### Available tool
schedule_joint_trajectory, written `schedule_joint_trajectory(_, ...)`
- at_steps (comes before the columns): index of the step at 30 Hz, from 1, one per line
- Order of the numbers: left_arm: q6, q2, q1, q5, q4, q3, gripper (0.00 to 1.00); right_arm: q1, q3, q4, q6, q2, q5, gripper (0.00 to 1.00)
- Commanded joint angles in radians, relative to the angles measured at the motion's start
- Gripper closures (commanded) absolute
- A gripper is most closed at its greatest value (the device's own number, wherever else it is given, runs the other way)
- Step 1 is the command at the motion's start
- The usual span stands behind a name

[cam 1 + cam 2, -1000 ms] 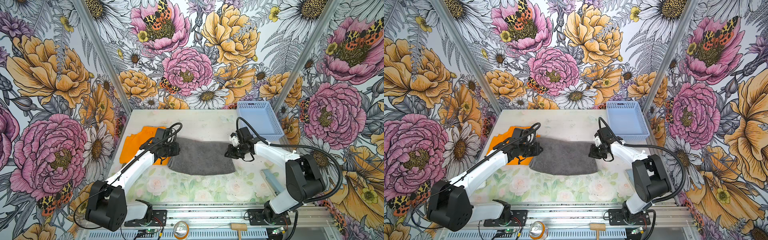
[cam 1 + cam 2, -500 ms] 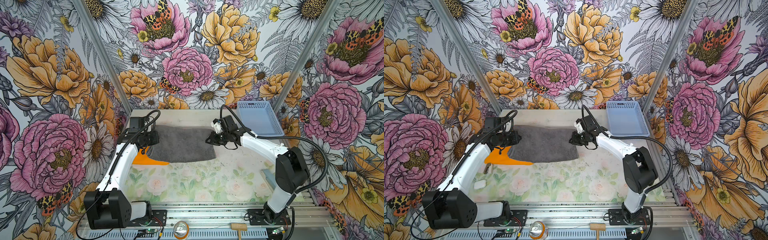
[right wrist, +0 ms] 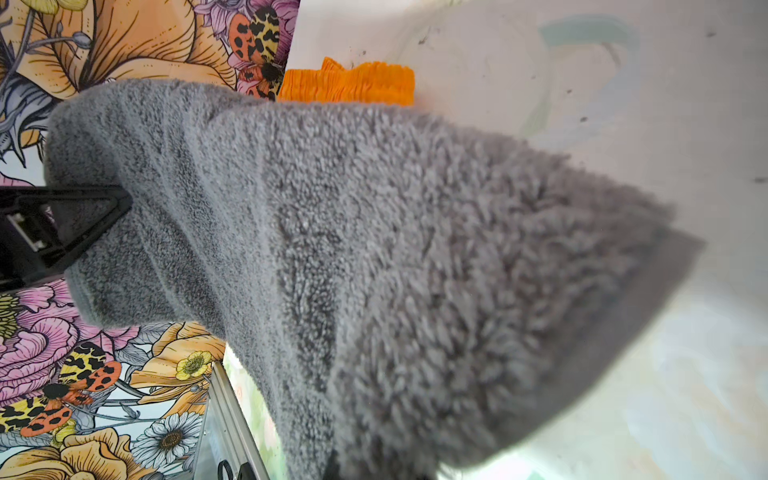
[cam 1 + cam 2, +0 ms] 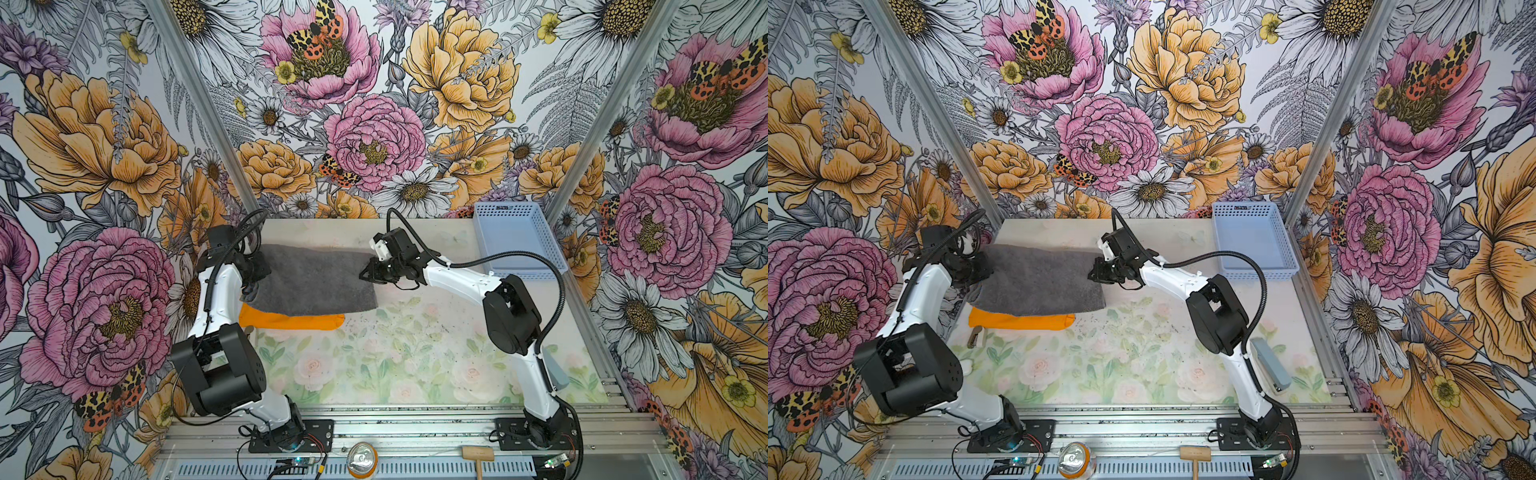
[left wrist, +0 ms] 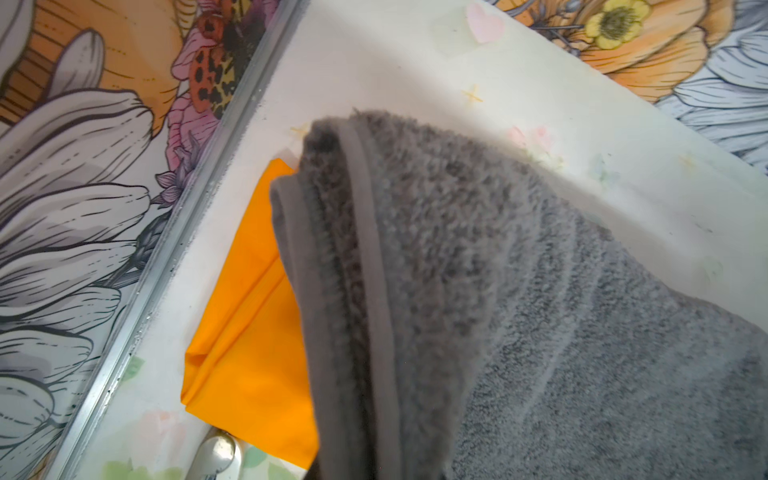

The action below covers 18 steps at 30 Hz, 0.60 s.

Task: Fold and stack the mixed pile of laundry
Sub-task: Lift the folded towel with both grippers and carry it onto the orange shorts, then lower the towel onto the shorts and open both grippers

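Towel: the dark grey terry towel (image 4: 311,278) (image 4: 1038,280) is stretched between the two grippers over the far left part of the table, with its near edge sagging onto the shorts.
Shorts: the bright orange shorts (image 4: 291,321) (image 4: 1017,321) lie flat on the floral-printed table top (image 4: 415,332), mostly covered by the towel, so only a strip along the near side shows in both top views.
Left gripper: the left gripper (image 4: 258,270) (image 4: 976,270) is pinched on the towel's left end, close to the left wall. Its own wrist view shows the hemmed grey edge (image 5: 365,249) folded over, with orange cloth (image 5: 249,311) below it.
Right gripper: the right gripper (image 4: 368,274) (image 4: 1096,274) is clamped on the towel's right end. The jaws themselves are hidden under the pile (image 3: 374,249) in the wrist view, and the gathered orange waistband (image 3: 349,83) shows beyond it.
Black wedge at the towel's far end (image 3: 62,224): probably a finger of the left gripper, though too little of it shows to be sure.
Basket: the pale blue perforated plastic basket (image 4: 515,237) (image 4: 1254,237) sits in the far right corner, well apart from the cloth.
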Motion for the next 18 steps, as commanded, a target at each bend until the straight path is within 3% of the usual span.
schedule_joint_trajectory(1, 0.029, 0.074, 0.03, -0.006, 0.11, 0.053, 1.0, 0.005, 0.079, 0.031, 0.035, 0.068, -0.011, 1.0)
schedule_joint_trajectory(7, 0.032, 0.201, 0.069, -0.012, 0.099, 0.118, 1.0, 0.002, 0.117, 0.03, 0.043, 0.141, 0.006, 1.0)
schedule_joint_trajectory(8, 0.031, 0.208, 0.073, -0.024, 0.098, 0.116, 0.92, 0.002, 0.119, 0.03, 0.037, 0.146, 0.011, 0.97)
schedule_joint_trajectory(10, 0.028, 0.208, 0.076, -0.058, 0.099, 0.108, 0.67, 0.004, 0.112, 0.03, 0.026, 0.137, 0.031, 0.74)
schedule_joint_trajectory(11, 0.028, 0.202, 0.075, -0.073, 0.1, 0.104, 0.58, 0.004, 0.102, 0.03, 0.017, 0.122, 0.045, 0.62)
schedule_joint_trajectory(13, 0.023, 0.183, 0.075, -0.093, 0.1, 0.097, 0.47, 0.005, 0.075, 0.03, -0.012, 0.083, 0.08, 0.46)
schedule_joint_trajectory(18, 0.0, 0.104, 0.063, -0.067, 0.104, 0.062, 0.26, -0.002, -0.034, 0.03, -0.059, -0.043, 0.147, 0.34)
